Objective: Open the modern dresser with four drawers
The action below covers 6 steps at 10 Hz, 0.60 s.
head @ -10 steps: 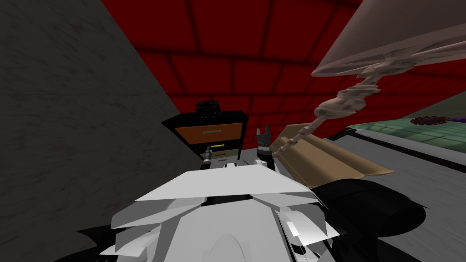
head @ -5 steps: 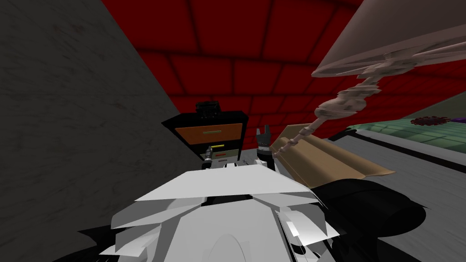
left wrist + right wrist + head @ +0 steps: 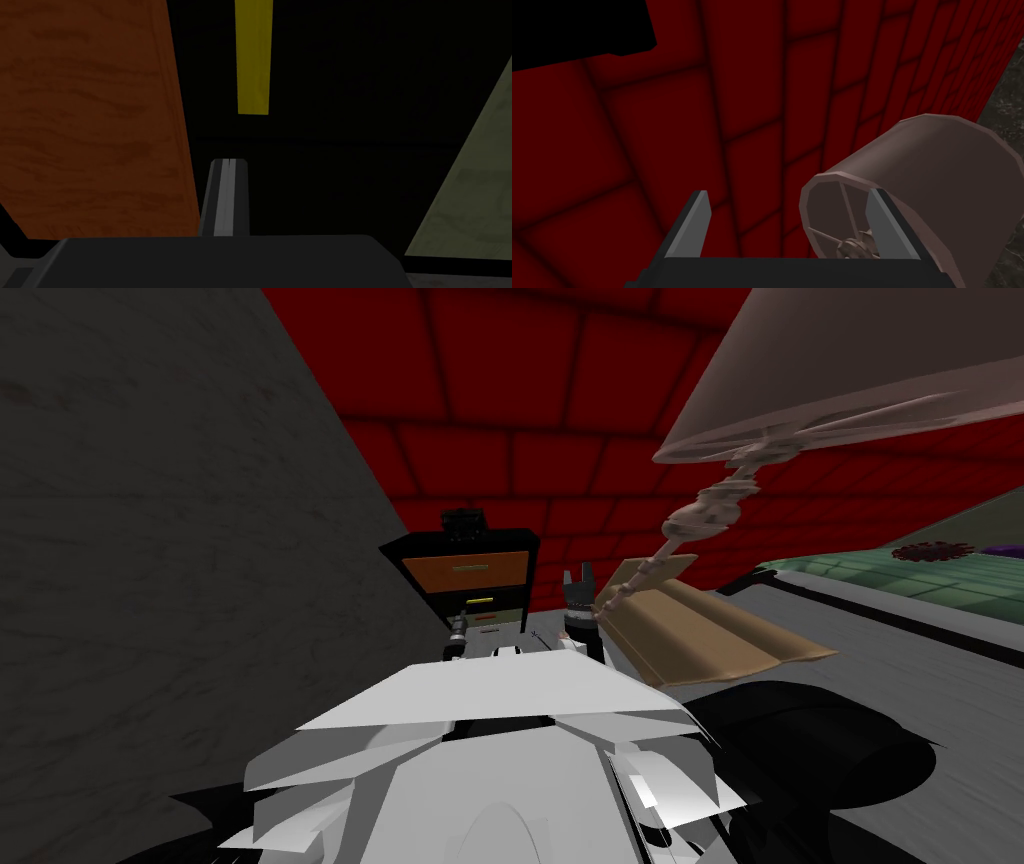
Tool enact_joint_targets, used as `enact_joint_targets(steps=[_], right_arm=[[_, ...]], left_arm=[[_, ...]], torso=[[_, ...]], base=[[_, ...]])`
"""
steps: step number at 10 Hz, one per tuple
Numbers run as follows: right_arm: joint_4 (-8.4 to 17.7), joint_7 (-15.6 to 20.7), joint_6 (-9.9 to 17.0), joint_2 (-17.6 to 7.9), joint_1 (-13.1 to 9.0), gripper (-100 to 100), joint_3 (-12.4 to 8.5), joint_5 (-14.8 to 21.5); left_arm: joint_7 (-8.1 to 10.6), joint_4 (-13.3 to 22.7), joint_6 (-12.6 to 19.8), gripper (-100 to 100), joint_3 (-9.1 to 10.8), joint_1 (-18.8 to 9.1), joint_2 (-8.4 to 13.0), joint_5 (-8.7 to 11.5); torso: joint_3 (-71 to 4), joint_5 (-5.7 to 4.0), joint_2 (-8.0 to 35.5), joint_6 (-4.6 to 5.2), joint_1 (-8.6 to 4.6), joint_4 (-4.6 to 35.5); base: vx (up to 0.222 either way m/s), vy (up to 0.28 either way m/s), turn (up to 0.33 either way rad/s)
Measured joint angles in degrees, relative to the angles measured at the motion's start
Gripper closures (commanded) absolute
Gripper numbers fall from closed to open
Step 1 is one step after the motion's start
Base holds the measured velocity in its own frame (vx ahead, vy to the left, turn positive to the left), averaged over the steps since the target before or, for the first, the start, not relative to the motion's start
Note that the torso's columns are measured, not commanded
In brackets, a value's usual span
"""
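Observation:
The dresser point(image 3: 470, 578) is a black cabinet by the grey wall, with an orange top drawer point(image 3: 472, 570), a black drawer with a yellow handle point(image 3: 480, 601) and a pale greenish drawer below. My left gripper point(image 3: 458, 624) is at the black drawer's front. In the left wrist view its fingers point(image 3: 229, 161) are shut together with nothing between them. The yellow handle point(image 3: 254, 55) lies just beyond their tips, apart from them. The orange drawer point(image 3: 90, 120) and the greenish drawer point(image 3: 470, 200) flank it. My right gripper point(image 3: 578, 581) stands open beside the dresser, holding nothing point(image 3: 789, 197).
A lamp point(image 3: 705, 508) with a wide shade point(image 3: 922, 180) leans close to my right gripper. A tan board point(image 3: 700, 633) lies right of the dresser, with a green bed point(image 3: 900, 578) beyond. A grey wall point(image 3: 180, 538) is tight on the left, a red tiled wall point(image 3: 560, 408) behind.
My left gripper's fingers look shut, as before. My head view has shifted, with the dresser now a little smaller and further right. The right arm is unchanged.

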Motion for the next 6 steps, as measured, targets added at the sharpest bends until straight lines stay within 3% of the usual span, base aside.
enact_joint_targets(steps=[1,6], right_arm=[[0.0,0.0,0.0,0.0,0.0,0,0.0,0.0],[0.0,0.0,0.0,0.0,0.0,0,0.0,0.0]], left_arm=[[0.01,0.0,0.1,-100,-0.01,0.0,0.0,0.0],[0.16,0.4,-0.4,-100,0.03,0.1,5.3,0.1]], torso=[[-0.2,0.00,-0.4,0.00,0.00,-0.1],[0.0,-0.02,0.1,0.00,-0.08,0.0]], base=[[-0.020,-0.001,-0.004],[0.028,-0.003,-0.004]])
